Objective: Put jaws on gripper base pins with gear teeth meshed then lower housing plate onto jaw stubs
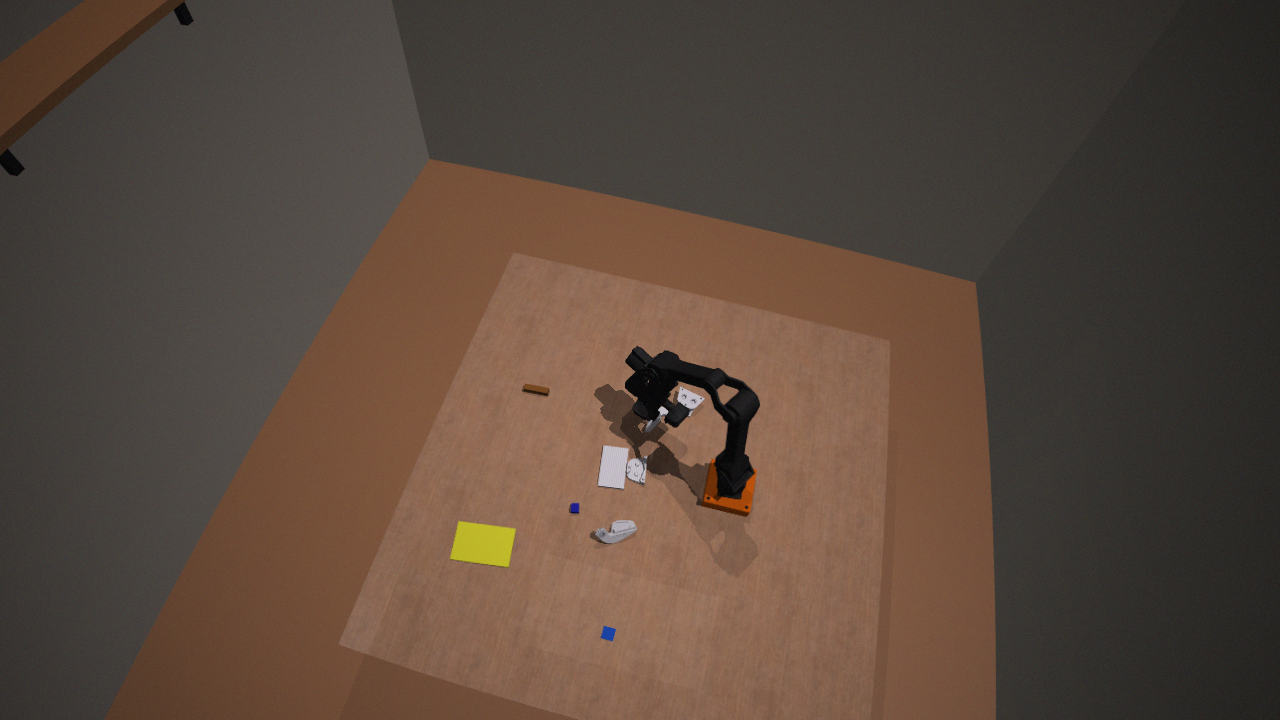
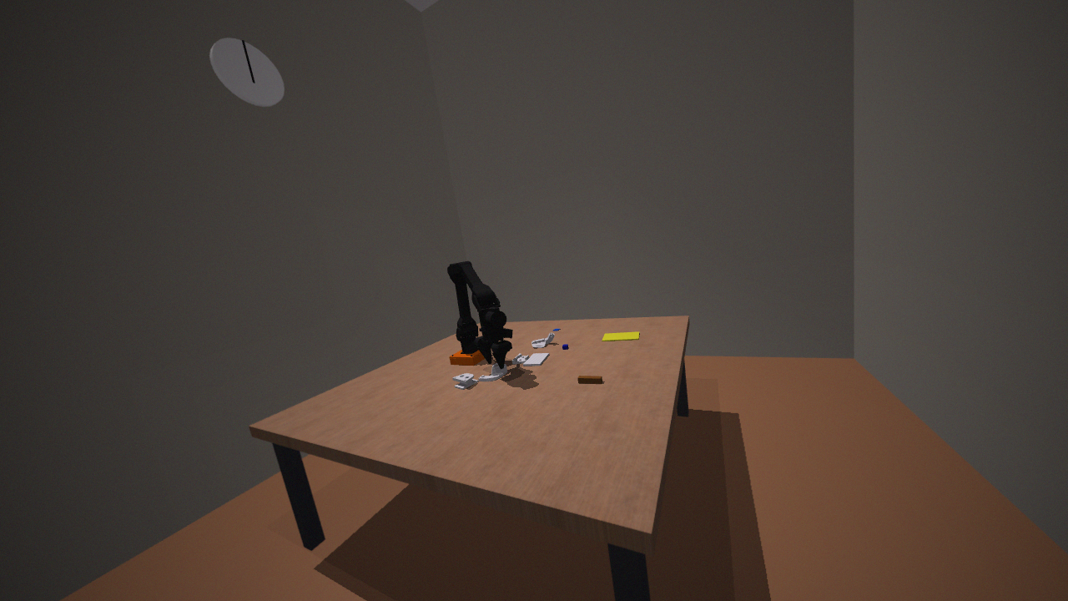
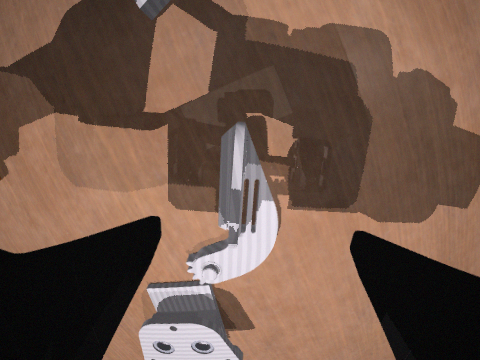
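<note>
To lift the toothed claw (image 1: 652,422) (image 2: 489,378) (image 3: 262,220) well, the robot should probably centre over its curved body, descend straight and squeeze gently, sparing the teeth and the neighbouring two-holed block (image 1: 690,399) (image 2: 463,379) (image 3: 185,332). The jaws are spread, holding nothing; in the wrist view the claw lies on the worktop (image 1: 537,313) (image 2: 448,433) (image 3: 310,300), between and beyond their tips.

Wrist view: bottom edge crops the near white plate (image 3: 182,332); top edge crops a grey-white part (image 3: 154,6), identity indeterminate. Top view: bottom edge crops the worktop (image 1: 805,537).
</note>
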Robot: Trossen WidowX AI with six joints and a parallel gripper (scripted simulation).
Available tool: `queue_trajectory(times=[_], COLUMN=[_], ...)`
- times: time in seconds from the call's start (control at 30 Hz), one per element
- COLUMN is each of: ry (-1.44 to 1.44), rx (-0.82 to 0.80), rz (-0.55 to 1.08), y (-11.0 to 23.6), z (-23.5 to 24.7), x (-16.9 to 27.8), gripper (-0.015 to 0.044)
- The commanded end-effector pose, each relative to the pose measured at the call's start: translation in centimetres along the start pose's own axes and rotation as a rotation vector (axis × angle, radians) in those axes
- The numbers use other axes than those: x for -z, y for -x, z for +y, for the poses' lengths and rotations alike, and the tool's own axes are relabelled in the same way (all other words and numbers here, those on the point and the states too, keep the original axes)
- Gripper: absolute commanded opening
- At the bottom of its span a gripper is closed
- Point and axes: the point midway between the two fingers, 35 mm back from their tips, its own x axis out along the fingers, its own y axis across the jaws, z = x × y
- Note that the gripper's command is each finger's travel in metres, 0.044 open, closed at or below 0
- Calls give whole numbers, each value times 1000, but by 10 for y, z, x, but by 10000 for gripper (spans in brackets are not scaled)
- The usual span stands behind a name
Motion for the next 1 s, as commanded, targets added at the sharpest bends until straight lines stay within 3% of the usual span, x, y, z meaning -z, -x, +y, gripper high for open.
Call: queue_trajectory(times=[0.0,0.97], ry=[4,4], rx=[-5,-6], rz=[-6,-6], y=[-9,-39], z=[1,3], x=[-1,-1], gripper=[440,440])
